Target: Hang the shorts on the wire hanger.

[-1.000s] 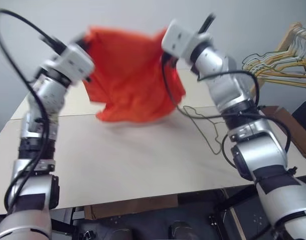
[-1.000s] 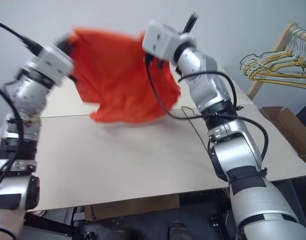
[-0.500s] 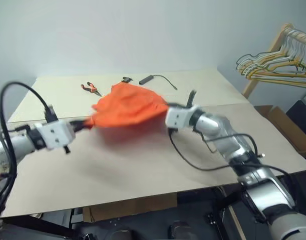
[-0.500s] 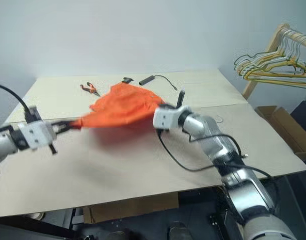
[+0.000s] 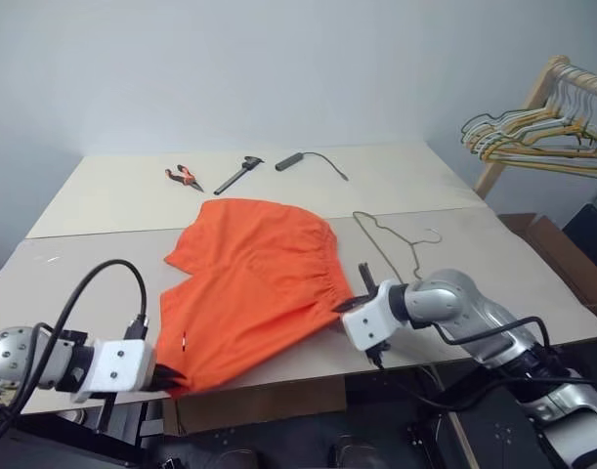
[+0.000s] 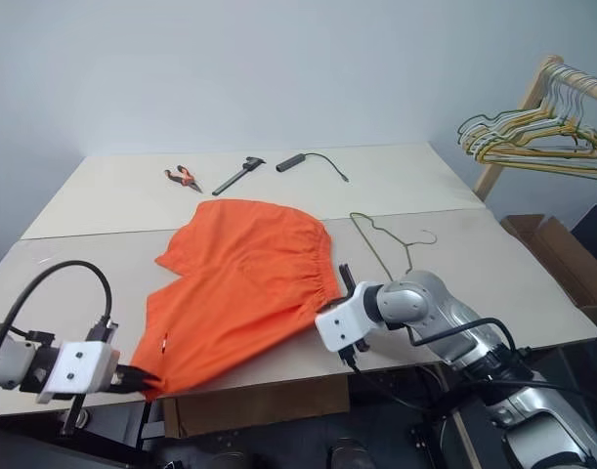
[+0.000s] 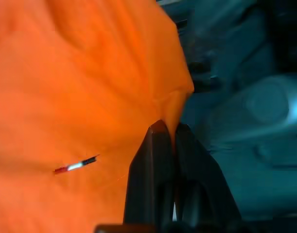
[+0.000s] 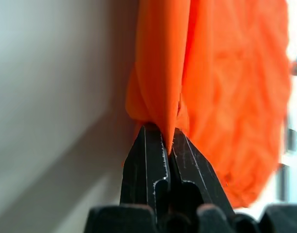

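Though seemingly creased — bright orange shorts point(image 5: 254, 288)

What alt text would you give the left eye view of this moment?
Bright orange thin-fabric shorts lie spread flat on a pale tabletop, pinched at the near hem corner by the shut left claw and at the gathered waistband by the shut right claw. A thin bare wire hanger lies just beyond the right claw.

My two head eyes looked forward and down over the same pale beige table point(image 5: 278, 332); each wrist camera sat close, sighting along its pinched black fingers point(image 7: 163, 160).
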